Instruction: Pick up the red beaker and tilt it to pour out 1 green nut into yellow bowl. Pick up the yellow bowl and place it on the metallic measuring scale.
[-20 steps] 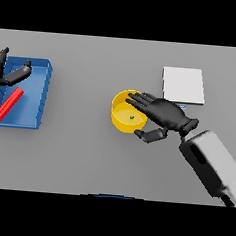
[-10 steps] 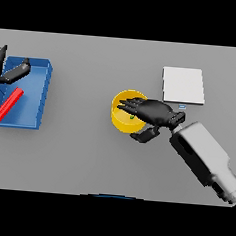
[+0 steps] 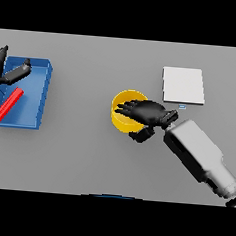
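Yellow bowl (image 3: 121, 116) sits under the right robot hand (image 3: 148, 112), fingers spread across its rim, thumb curled outside, not gripping it; scale (image 3: 183, 85) lies just beyond.

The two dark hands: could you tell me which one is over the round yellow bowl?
The right hand, on the white and grey arm, lies over the round yellow bowl. The left hand is far off, above the blue tray.

White-and-grey arm, dark hands

The right arm (image 3: 197, 151) is a blocky light-grey forearm with rounded edges, darkening to a narrower grey section near the lower edge; a black wrist joins it to the matte black right hand (image 3: 145, 112). The left hand (image 3: 8, 71) is equally black, with slim fingers and thumb
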`<state>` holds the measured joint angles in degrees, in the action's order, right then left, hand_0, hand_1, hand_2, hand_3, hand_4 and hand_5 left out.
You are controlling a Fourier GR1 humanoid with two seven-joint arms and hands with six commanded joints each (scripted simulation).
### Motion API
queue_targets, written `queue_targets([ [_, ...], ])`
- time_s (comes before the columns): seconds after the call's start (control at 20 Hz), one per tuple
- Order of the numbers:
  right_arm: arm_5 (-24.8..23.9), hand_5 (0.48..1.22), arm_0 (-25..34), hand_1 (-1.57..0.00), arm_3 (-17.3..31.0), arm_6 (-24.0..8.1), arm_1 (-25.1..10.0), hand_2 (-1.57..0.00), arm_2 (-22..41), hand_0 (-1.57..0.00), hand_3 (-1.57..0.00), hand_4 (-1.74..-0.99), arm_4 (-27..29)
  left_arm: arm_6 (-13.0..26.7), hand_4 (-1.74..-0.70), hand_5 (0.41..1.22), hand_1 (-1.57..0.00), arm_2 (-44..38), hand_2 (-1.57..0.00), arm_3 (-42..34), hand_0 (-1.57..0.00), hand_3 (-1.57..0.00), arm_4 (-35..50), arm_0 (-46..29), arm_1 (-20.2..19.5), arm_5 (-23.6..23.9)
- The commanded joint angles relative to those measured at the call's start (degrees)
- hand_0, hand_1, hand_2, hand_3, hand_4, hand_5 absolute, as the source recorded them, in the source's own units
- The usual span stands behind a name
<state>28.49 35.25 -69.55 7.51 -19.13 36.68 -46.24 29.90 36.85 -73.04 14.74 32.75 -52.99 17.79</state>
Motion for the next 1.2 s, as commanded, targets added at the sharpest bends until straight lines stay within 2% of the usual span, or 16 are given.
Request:
queue_targets([
  [0.0,-0.41,0.784,0.05,-0.04,0.76,-0.74,0.53,-0.07,0.54,-0.02,-0.09,-1.339,-0.7,-0.08,-0.79,0.725,0.0,-0.1,0.0,0.83,0.0,0.0,0.01,0.35,0.2,-0.28],
  [0.05,-0.23,0.82,0.3,-0.11,0.91,-0.66,0.27,-0.13,0.74,-0.09,-0.16,-1.362,-0.96,-0.32,-0.79,0.723,0.0,-0.22,0.0,1.03,0.0,0.0,0.02,0.43,0.25,-0.27],
  [0.1,-0.15,0.9,0.58,-0.24,0.97,0.46,-0.09,-0.23,0.93,-0.26,-0.25,-1.387,-1.08,-0.52,-0.79,0.722,0.0,-0.32,0.0,0.72,0.0,0.0,0.05,0.14,-0.12,-0.19],
  [0.15,0.03,0.964,0.26,-0.44,0.64,1.21,-0.59,-0.39,1.13,-0.51,-0.36,-1.425,-1.07,-0.88,-0.79,0.723,0.0,-0.44,0.0,0.27,0.0,0.0,0.14,-0.19,-0.47,-0.13],
  [0.2,0.74,1.016,0.53,-0.66,0.56,0.37,-0.4,-0.62,1.14,-0.72,-0.47,-1.488,-1.03,-0.66,-0.8,0.725,0.0,-0.73,0.0,0.04,0.0,0.0,0.47,-0.19,-0.73,-0.14],
  [0.25,1.96,1.057,0.17,-0.85,0.03,0.56,-0.73,-0.81,1.14,-0.89,-0.59,-1.534,-0.48,-0.03,-0.8,0.726,0.0,-0.67,0.0,-0.06,0.0,0.0,0.52,-0.02,-0.77,-0.26],
  [0.3,3.6,1.09,0.18,-0.99,-0.71,1.25,-1.35,-0.97,1.08,-1.03,-0.69,-1.571,0.13,-0.32,-0.8,0.727,0.0,-0.95,0.0,0.09,0.0,0.0,0.79,-0.28,-0.71,-0.04],
  [0.35,4.41,1.116,0.49,-1.11,-0.5,0.93,-1.25,-1.09,1.27,-1.14,-0.87,-1.604,0.28,-0.03,-0.8,0.728,0.0,-0.44,0.0,-0.24,0.0,0.0,0.48,-0.14,-0.14,0.18],
  [0.45,4.42,1.154,0.68,-1.27,-0.25,0.36,-1.11,-1.26,1.4,-1.29,-1.02,-1.649,0.58,0.46,-0.8,0.727,0.0,-0.51,0.0,-0.82,0.0,0.0,0.54,-0.35,-0.94,0.11],
  [0.55,4.41,1.178,-0.22,-1.38,-1.76,-0.26,-1.76,-1.31,1.29,-1.39,-1.14,-1.682,1.14,0.62,-0.8,0.725,0.0,-0.32,0.0,-0.71,0.0,0.0,0.34,-0.19,-0.46,0.39],
  [0.75,4.27,1.203,0.64,-1.49,-1.48,0.52,-2.23,-1.45,1.12,-1.5,-1.18,-1.717,2.03,0.28,-0.81,0.725,0.0,-0.5,0.0,-1.57,0.0,0.0,0.57,-0.87,-0.88,0.88],
  [0.85,4.91,1.21,0.31,-1.52,-3.83,0.46,-3.69,-1.47,0.19,-1.52,-1.19,-1.726,3.03,0.76,-0.8,0.724,0.0,-0.11,0.0,-2.02,0.0,0.0,0.16,-0.84,-1.03,0.93],
  [0.9,5.69,1.212,0.69,-1.53,-4.86,-0.15,-4.2,-1.49,-0.44,-1.53,-1.19,-1.729,3.63,0.58,-0.8,0.724,0.0,-0.2,0.0,-1.96,0.0,0.0,0.38,-1.04,-0.93,0.93],
  [1.05,8.15,1.216,1.31,-1.55,-8.87,-1.86,-6.03,-1.51,-1.64,-1.55,-1.38,-1.731,4.89,1.56,-0.8,0.721,0.0,-0.31,0.0,-2.69,0.0,0.0,0.49,-0.45,-1.58,0.58],
  [1.15,10.18,1.218,2.22,-1.56,-11.79,-4.07,-6.74,-1.53,-3.27,-1.56,-1.35,-1.728,6.13,1.21,-0.8,0.719,0.0,-0.1,0.0,-2.24,0.0,0.0,0.13,-0.65,-1.4,0.79],
])
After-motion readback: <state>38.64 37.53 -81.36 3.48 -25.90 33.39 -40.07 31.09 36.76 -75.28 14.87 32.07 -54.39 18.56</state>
